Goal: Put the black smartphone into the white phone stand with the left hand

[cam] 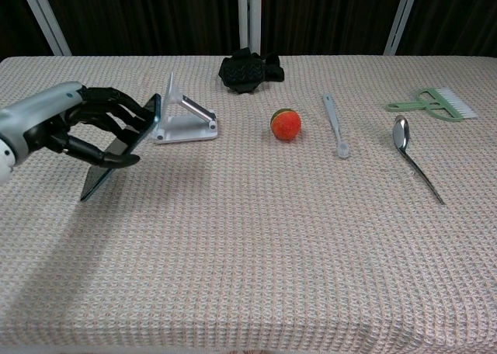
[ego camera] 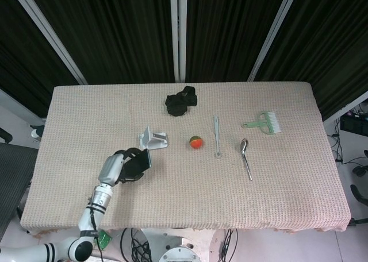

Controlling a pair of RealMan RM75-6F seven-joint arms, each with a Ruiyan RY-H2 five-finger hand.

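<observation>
My left hand (ego camera: pixel 118 168) (cam: pixel 66 129) grips the black smartphone (ego camera: pixel 140 162) (cam: pixel 120 148), lifted off the table and tilted steeply, its upper end raised. The white phone stand (ego camera: pixel 152 139) (cam: pixel 182 115) sits on the cloth just beyond and to the right of the phone, with a small gap between them. No part of my right hand shows in either view.
A black crumpled item (ego camera: pixel 180 100) lies behind the stand. An orange ball (ego camera: pixel 196 142), a grey toothbrush (ego camera: pixel 217 136), a metal spoon (ego camera: pixel 245 157) and a green brush (ego camera: pixel 263 123) lie to the right on the beige tablecloth (ego camera: pixel 276 181).
</observation>
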